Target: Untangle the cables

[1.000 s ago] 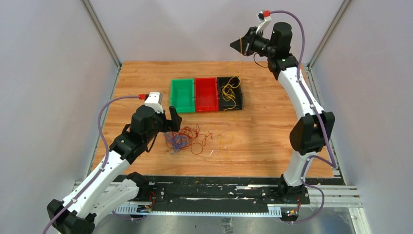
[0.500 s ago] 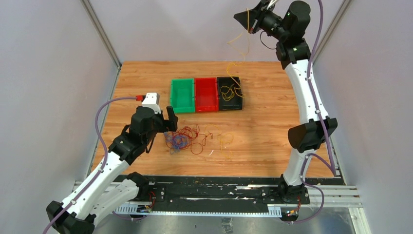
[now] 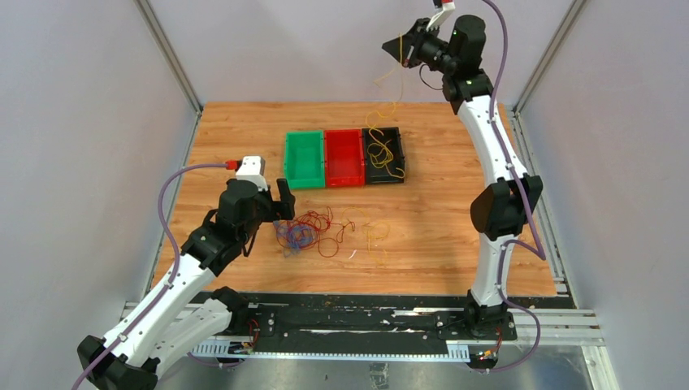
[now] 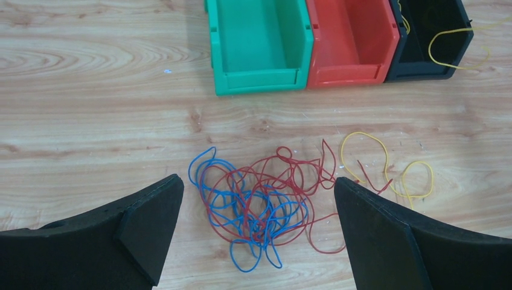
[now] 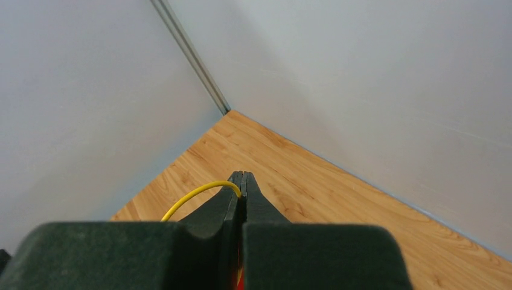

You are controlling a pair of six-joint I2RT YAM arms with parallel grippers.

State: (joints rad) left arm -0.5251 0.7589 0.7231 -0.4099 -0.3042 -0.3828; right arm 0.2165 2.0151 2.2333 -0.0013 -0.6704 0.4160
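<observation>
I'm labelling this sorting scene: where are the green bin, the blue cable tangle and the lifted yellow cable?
green bin [image 4: 259,81], left wrist view, on its near wall.
blue cable tangle [image 4: 256,220], left wrist view, on its knotted middle.
yellow cable [image 5: 199,188], right wrist view, on its curved stretch.

Black bin cut by top edge; yellow cable partly hidden behind right claw.
</observation>
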